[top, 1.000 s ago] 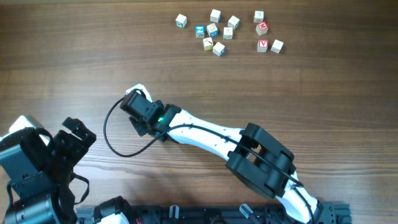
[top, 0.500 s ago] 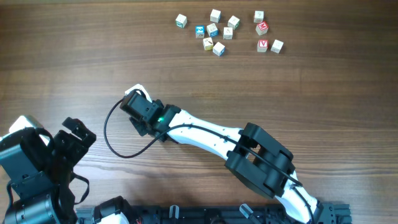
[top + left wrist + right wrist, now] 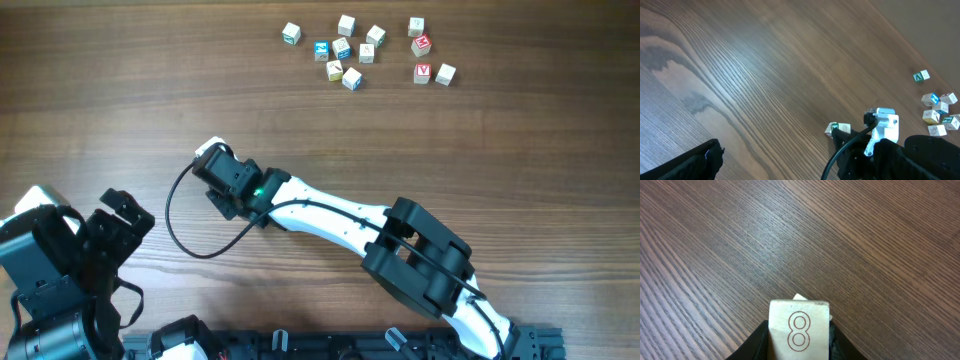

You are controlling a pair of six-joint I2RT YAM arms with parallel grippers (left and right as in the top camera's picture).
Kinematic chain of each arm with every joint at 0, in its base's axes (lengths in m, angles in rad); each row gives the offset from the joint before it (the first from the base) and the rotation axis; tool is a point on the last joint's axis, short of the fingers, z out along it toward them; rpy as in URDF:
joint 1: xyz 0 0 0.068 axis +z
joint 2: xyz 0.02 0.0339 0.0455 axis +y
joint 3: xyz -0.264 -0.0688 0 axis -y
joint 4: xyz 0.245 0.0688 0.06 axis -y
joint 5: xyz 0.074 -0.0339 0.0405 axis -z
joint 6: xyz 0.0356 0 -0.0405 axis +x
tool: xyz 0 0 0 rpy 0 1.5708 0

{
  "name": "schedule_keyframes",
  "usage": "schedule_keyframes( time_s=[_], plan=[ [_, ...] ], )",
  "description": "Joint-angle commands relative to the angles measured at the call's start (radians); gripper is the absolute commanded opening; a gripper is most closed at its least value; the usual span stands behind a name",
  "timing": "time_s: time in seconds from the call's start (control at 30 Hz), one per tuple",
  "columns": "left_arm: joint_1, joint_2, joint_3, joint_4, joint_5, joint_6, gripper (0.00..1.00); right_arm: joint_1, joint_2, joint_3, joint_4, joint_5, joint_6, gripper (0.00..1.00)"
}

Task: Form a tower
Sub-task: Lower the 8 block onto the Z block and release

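My right gripper point(image 3: 799, 332) is shut on a pale wooden cube point(image 3: 799, 327) whose near face carries a red outlined 8. A pale corner of another cube point(image 3: 800, 297) peeks out just behind it, so the tower itself is mostly hidden. In the left wrist view a small cream cube with a green mark point(image 3: 836, 129) sits at the right gripper's tip. From overhead the right gripper point(image 3: 212, 158) covers the spot, left of the table's middle. My left gripper point(image 3: 118, 228) rests open at the bottom left, with nothing between its fingers point(image 3: 695, 159).
Several loose letter cubes point(image 3: 360, 50) with red, blue and green marks lie scattered at the far edge, also seen as loose cubes point(image 3: 937, 110) in the left wrist view. The right arm point(image 3: 420, 250) stretches diagonally across the table, trailing a black cable loop point(image 3: 180, 235).
The right gripper has shifted slightly to the left with the cube between its fingers. The left arm has not moved.
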Motion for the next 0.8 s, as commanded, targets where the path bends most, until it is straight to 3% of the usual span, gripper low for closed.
schedule_keyframes(
  time_s=[0.0,0.4,0.77],
  plan=[
    [0.007,0.002,0.021,0.005,0.014,0.02,1.0,-0.004,0.026,-0.006,0.006,0.035,0.023,0.19],
    [0.007,0.002,0.021,0.02,0.007,0.039,1.0,-0.004,0.026,-0.006,0.01,0.125,0.347,0.15],
    [0.007,0.002,0.021,0.05,0.007,0.042,1.0,0.053,0.026,-0.005,-0.012,0.265,0.41,0.14]
  ],
)
